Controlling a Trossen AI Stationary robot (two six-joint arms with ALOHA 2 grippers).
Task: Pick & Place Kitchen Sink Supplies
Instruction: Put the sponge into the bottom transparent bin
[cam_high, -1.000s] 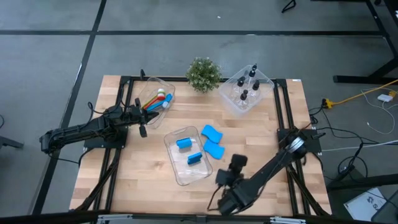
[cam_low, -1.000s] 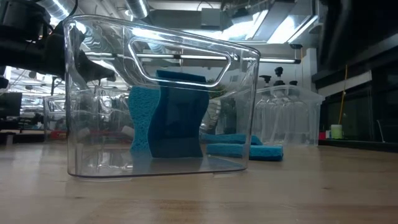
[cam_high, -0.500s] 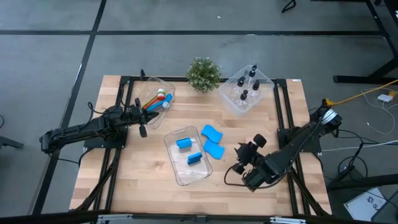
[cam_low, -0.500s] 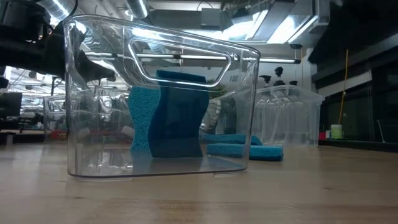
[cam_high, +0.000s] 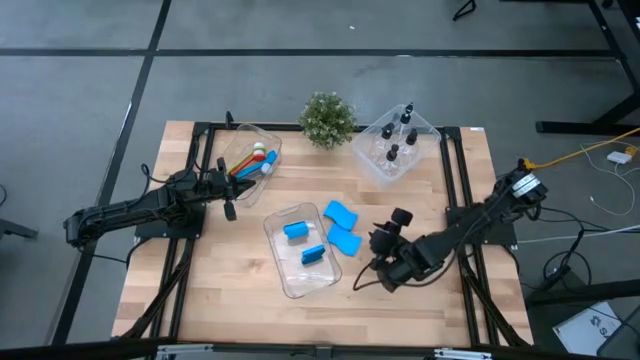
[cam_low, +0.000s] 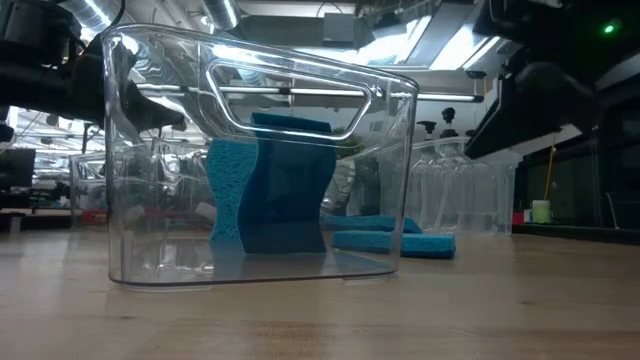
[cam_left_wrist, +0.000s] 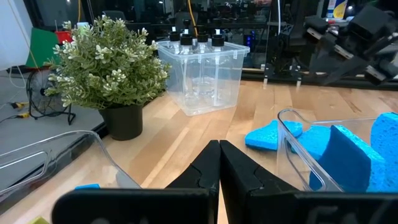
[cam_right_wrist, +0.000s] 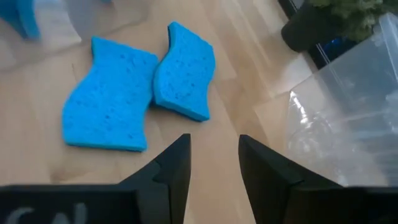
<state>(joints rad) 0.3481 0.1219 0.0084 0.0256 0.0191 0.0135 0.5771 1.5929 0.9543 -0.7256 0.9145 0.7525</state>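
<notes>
The left arm lies stretched low across the left side of the desk, its tool (cam_high: 228, 190) pointing toward the middle with the two fingers (cam_left_wrist: 205, 171) pressed together and holding nothing. The right arm reaches in from the right edge, bent at the elbow. Its tool (cam_high: 377, 243) hangs above the desk, fingers (cam_right_wrist: 177, 165) parted and empty.
</notes>
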